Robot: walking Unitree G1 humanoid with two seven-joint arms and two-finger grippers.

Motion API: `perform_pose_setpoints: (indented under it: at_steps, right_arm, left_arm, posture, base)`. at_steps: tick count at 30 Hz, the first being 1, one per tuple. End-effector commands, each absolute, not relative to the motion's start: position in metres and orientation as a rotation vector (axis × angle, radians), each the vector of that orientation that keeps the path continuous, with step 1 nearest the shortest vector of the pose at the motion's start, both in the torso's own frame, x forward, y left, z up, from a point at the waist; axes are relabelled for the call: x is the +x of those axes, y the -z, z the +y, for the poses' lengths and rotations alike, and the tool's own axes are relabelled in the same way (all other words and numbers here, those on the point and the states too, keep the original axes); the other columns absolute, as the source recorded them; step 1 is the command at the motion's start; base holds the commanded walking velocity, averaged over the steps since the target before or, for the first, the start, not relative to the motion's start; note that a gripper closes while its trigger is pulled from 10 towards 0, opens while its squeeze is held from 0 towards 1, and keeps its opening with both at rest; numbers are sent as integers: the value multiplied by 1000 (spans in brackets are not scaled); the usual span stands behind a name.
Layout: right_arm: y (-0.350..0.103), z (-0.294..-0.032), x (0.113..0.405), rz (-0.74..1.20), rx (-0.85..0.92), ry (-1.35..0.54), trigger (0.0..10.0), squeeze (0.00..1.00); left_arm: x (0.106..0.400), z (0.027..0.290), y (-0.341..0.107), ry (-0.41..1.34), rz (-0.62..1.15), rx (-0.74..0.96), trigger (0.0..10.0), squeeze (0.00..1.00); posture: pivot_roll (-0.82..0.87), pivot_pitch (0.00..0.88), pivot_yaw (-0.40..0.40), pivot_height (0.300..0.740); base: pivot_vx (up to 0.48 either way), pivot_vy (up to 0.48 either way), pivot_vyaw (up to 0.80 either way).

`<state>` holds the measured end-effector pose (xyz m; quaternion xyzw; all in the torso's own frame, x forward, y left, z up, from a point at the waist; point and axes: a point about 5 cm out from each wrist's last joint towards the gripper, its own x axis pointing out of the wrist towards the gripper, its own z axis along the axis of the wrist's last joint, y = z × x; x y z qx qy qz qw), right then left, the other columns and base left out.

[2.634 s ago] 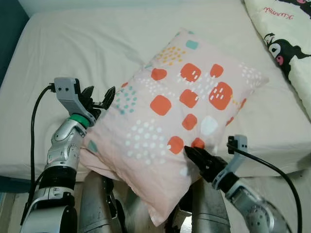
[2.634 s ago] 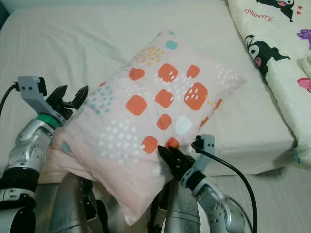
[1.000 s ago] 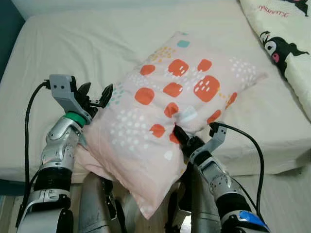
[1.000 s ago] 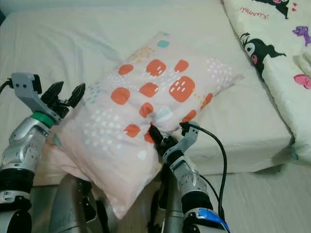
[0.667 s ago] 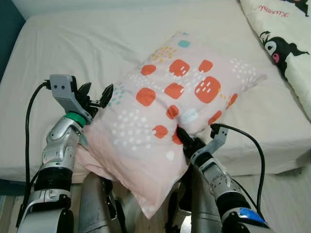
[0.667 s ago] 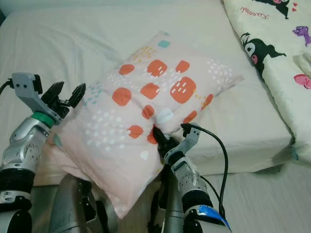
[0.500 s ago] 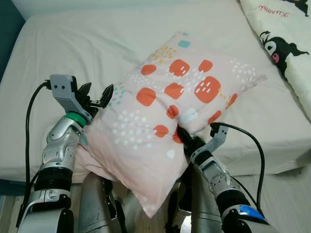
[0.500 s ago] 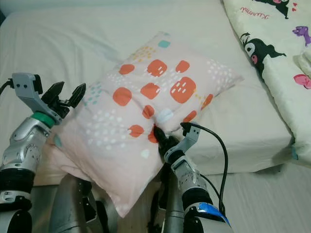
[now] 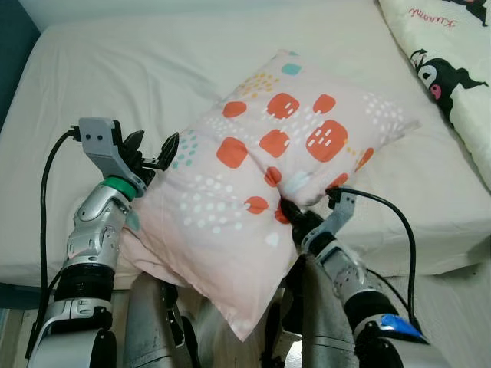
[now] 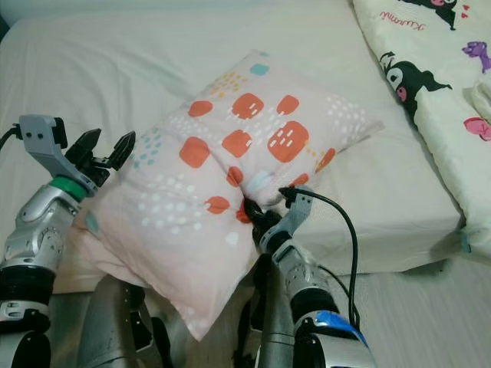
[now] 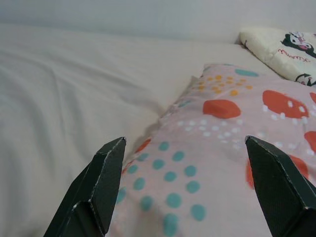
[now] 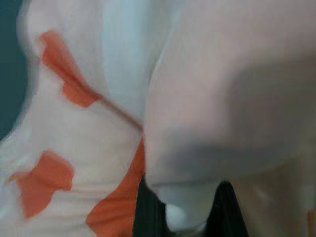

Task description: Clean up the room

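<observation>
Pink pillow point(image 9: 268, 184) with orange blotches and teal dots, slanting off the bed point(image 9: 153, 69) edge, right gripper point(image 9: 290, 211) pinching a fabric fold, fingertips buried, left gripper point(image 9: 151, 151) spread wide beside its corner.

Left gripper point(image 9: 156, 153) raised with fingers spread; right gripper point(image 9: 294, 212) pinched closed, arm bent.

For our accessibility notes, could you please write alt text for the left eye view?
A large pink pillow with orange and teal spots lies on a white bed, its near end hanging over the edge. The right gripper pinches its fabric; the left gripper is open beside its left edge.
</observation>
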<state>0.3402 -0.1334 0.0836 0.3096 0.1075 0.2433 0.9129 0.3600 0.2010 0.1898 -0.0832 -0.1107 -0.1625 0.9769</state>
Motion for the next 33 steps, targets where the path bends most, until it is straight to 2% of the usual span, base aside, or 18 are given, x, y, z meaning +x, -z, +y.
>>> perform_pose_setpoints:
  at_steps: [1,3,5,7,11,12,14,16,20,22,23,24,25,27,29,30,32,33]
  right_arm:
    - [-100,-127,335,215,647,-652,0,0]
    - [-135,-150,327,131,630,-738,0,0]
    - [-135,-150,327,131,630,-738,0,0]
    - [-154,-181,315,113,540,-771,0,0]
    - [-158,-201,304,149,438,-783,0,0]
    - [-152,-230,290,201,354,-733,0,0]
    - [-152,-230,290,201,354,-733,0,0]
    - [-154,-262,275,208,306,-646,0,0]
    - [-158,-282,268,229,261,-551,0,0]
    - [-162,-312,266,219,213,-373,0,0]
    - [-162,-312,266,219,213,-373,0,0]
    - [-166,-335,269,195,172,-208,0,0]
    - [-166,-335,269,195,172,-208,0,0]
    - [-175,-361,269,154,144,-16,0,0]
    - [-175,-361,269,154,144,-16,0,0]
    - [-169,-349,273,174,139,-41,0,0]
    - [-158,-330,276,217,124,-102,0,0]
    - [-153,-323,277,238,106,-106,235,0]
  left_arm:
    - [359,206,-185,311,-204,-163,10000,0]
    - [359,208,-185,305,-207,-166,10000,0]
    - [359,208,-185,305,-207,-166,10000,0]
    - [359,208,-184,303,-205,-170,10000,0]
    - [360,206,-183,305,-203,-174,10000,0]
    - [361,203,-184,312,-205,-178,10000,0]
    - [361,203,-184,312,-205,-178,10000,0]
    - [363,201,-186,327,-205,-177,10000,0]
    - [364,200,-186,335,-204,-175,10000,0]
    - [364,200,-187,344,-202,-174,10000,0]
    - [364,200,-187,344,-202,-174,10000,0]
    - [365,198,-187,358,-193,-174,10000,0]
    - [365,198,-187,358,-193,-174,10000,0]
    - [367,192,-182,398,-149,-174,10000,0]
    - [367,192,-182,398,-149,-174,10000,0]
    - [367,178,-159,495,5,-157,10000,0]
    - [364,169,-138,547,137,-159,10000,0]
    - [363,168,-130,554,193,-165,10000,176]
  posture:
    - [73,234,52,552]
    - [69,233,54,552]
    - [69,233,54,552]
    - [53,226,59,552]
    - [50,224,60,552]
    - [51,222,61,552]
    - [51,222,61,552]
    - [56,219,71,552]
    - [57,219,76,552]
    - [57,221,80,552]
    - [57,221,80,552]
    - [58,221,84,552]
    - [58,221,84,552]
    - [55,227,87,552]
    - [55,227,87,552]
    - [54,235,85,552]
    - [52,235,84,552]
    - [51,235,84,552]
  base:
    - [0,0,0]
    - [0,0,0]
    - [0,0,0]
    - [0,0,0]
    - [0,0,0]
    - [0,0,0]
    - [0,0,0]
    - [0,0,0]
    - [0,0,0]
    - [0,0,0]
    - [0,0,0]
    - [0,0,0]
    - [0,0,0]
    - [0,0,0]
    - [0,0,0]
    - [0,0,0]
    - [0,0,0]
    - [0,0,0]
